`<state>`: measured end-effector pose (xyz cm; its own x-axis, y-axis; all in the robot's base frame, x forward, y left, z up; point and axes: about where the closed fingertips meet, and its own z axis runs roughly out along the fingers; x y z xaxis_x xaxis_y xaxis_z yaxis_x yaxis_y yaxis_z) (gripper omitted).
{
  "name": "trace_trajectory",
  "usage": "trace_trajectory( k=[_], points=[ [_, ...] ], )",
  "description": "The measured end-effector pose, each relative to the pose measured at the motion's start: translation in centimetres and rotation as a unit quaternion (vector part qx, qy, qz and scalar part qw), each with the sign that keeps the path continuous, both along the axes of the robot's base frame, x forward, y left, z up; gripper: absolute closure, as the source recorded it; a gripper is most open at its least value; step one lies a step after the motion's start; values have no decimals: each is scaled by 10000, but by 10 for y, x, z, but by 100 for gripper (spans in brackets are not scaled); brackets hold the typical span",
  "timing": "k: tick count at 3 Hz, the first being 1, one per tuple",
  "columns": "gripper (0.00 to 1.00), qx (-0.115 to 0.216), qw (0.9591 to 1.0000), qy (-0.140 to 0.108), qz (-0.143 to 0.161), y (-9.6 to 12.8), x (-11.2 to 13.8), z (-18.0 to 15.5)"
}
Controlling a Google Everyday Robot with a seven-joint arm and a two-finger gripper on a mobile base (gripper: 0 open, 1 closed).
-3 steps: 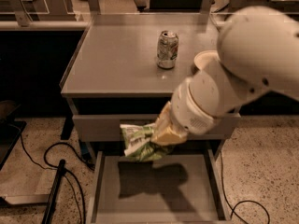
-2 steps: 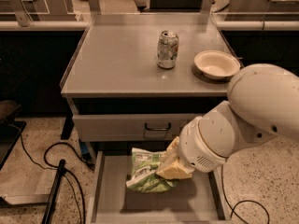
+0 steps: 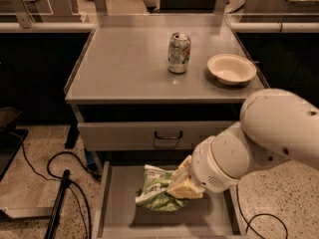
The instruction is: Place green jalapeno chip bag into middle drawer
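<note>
The green jalapeno chip bag, light green with white print, is held low inside the open middle drawer, a shallow grey drawer with low side walls pulled out at the bottom of the view. My gripper is shut on the bag's right side, its pale fingers pressed into the foil. The bulky white arm comes in from the right and hides the drawer's right part. Whether the bag touches the drawer floor cannot be told.
A silver soda can and a white bowl stand on the grey cabinet top. The closed upper drawer has a black handle. Black cables lie on the speckled floor at the left.
My arm has lowered and swung right, carrying the bag from in front of the upper drawer down into the open middle drawer. The bowl has come into view.
</note>
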<state>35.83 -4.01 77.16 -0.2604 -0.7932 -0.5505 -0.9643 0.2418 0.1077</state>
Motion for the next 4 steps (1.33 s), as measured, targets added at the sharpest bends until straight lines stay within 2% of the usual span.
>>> trace_trajectory(
  k=[1, 2, 3, 4],
  points=[
    [100, 269, 9993, 186, -184, 6, 10, -47],
    [100, 421, 9983, 338, -219, 12, 19, -75],
    [100, 697, 9950, 674, -256, 26, 16, -114],
    [100, 697, 9950, 674, -257, 26, 16, -114]
  ],
)
